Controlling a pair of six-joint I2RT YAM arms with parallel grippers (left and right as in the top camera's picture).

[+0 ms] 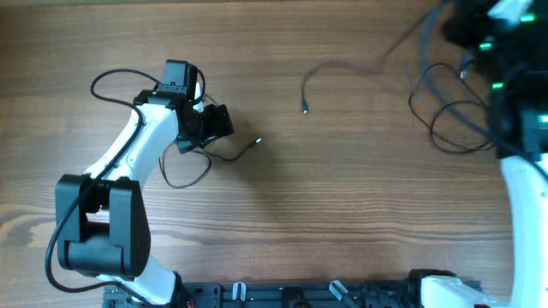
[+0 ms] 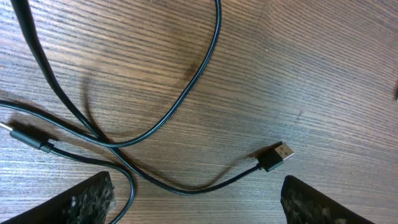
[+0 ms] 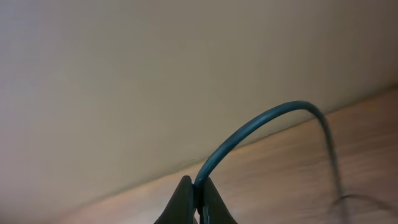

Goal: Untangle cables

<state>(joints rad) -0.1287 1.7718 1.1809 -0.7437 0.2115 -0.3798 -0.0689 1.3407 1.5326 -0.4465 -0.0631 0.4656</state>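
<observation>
**A:** From overhead, what is hard to see?

**B:** The right jaws. The right arm (image 1: 524, 197) goes into the top right corner. There the frame edge cuts it, and dark parts with green lights cover its end.

**A:** And the cables (image 1: 449, 115)?

**B:** They lie in three places. The near cable (image 1: 244, 148) loops just beside the left jaws, with its plug (image 1: 257, 141) toward the right. The middle cable (image 1: 334, 66) runs up toward the right arm. The bunch of loops (image 1: 428, 103) is near the right arm and goes under it, where I lose it.

**A:** Where is room to move?

**B:** The widest bare wood of the bench (image 1: 342, 222) is in the lower middle, between the arms.

**A:** Now the left wrist view.

**B:** The left jaws stand open and hold nothing. Only the tips of the fingers (image 2: 87, 199) show, cut by the lower edge. Between them the near cable crosses itself, and its plug (image 2: 277, 155) lies flat on the wood. A thicker black cord (image 2: 34, 43) leaves at the top left.

**A:** And the right wrist view?

**B:** The right jaws are closed on the held cable (image 3: 249, 127). It arches up, then falls to the right and becomes blurred. The tips sit at the bottom edge, mostly cut off. I cannot tell which of the cables this is.
</observation>
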